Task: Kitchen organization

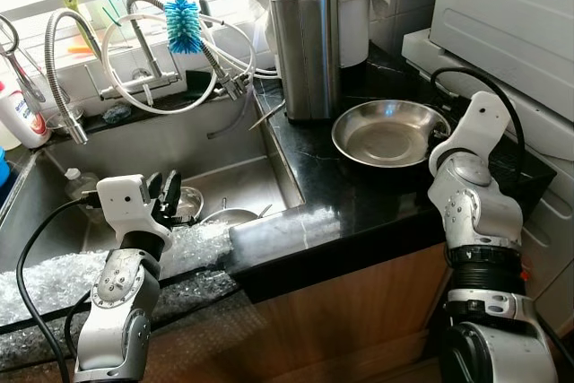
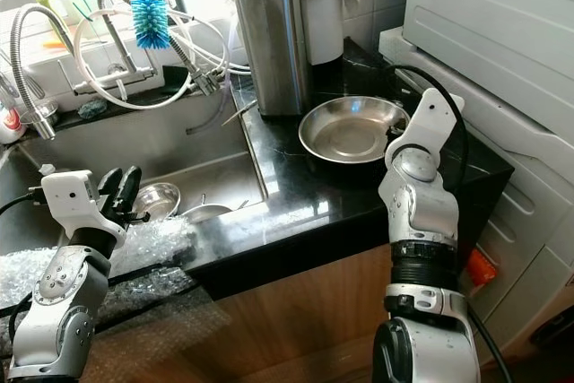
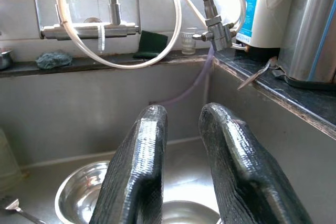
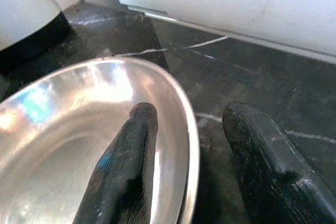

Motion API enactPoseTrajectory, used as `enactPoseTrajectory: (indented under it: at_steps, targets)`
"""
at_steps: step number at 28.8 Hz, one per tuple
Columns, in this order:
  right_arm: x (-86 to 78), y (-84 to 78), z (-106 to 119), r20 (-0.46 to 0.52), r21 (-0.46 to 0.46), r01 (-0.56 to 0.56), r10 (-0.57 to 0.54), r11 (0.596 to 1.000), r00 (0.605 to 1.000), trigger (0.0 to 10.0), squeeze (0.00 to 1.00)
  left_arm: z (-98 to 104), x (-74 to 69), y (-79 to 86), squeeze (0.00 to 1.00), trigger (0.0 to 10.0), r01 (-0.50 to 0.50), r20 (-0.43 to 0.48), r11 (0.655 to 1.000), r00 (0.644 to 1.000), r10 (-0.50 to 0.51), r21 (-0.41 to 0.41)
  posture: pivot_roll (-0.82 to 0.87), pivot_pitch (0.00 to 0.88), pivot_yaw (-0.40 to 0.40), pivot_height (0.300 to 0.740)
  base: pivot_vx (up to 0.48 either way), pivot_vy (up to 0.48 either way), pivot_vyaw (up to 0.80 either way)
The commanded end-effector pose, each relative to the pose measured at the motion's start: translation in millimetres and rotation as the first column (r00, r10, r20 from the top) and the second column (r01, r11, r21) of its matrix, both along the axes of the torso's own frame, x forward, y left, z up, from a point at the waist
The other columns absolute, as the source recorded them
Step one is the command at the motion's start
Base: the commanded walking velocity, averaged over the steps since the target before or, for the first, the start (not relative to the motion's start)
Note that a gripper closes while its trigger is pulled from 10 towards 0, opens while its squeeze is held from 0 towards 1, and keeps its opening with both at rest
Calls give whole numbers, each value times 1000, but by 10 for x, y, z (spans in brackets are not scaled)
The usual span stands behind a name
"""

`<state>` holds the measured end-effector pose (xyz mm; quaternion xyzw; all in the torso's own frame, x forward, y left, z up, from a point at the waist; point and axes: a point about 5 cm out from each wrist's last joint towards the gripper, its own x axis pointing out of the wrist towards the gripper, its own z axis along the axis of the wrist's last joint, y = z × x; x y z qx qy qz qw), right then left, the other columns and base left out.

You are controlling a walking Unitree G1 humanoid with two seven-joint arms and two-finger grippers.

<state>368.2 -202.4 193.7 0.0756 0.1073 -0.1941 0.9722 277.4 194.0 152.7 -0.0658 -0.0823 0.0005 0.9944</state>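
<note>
Right now the right gripper (image 4: 184, 171) straddles the steel pan (image 1: 391, 133) rim on the desk, jaws wide, one finger inside, one outside.

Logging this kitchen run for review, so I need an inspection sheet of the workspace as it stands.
Surface: black stone counter beside a steel sink.
Job's things: steel plate on the counter; steel bowl in the sink.
Clutter: knife block, blue bottle brush, bubble wrap over the sink's front edge.
Grippers: right gripper open, fingers astride the plate's rim; left gripper open above the sink.
Cables: black cable loops along the left arm.
Surroundings: tap, window, white appliance.
</note>
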Motion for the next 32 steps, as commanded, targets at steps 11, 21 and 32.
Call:
enactPoseTrajectory:
  at_steps: [11,21,32]
  targets:
    - [33,111,-34,-42,-1,-38,38,999,998,0,0,27,35,-18,0,10000,27,-17,998,1000,-26,61,-69,0,126,740,0,0,0]
    - [27,144,-47,-40,16,-49,50,999,998,0,0,26,53,-45,0,10000,45,-23,996,999,-44,80,-68,0,129,740,0,0,0]
    - [-105,660,166,193,53,-336,320,941,928,10000,0,27,76,-27,0,10000,20,-19,999,1000,-20,26,-76,0,138,740,0,0,0]
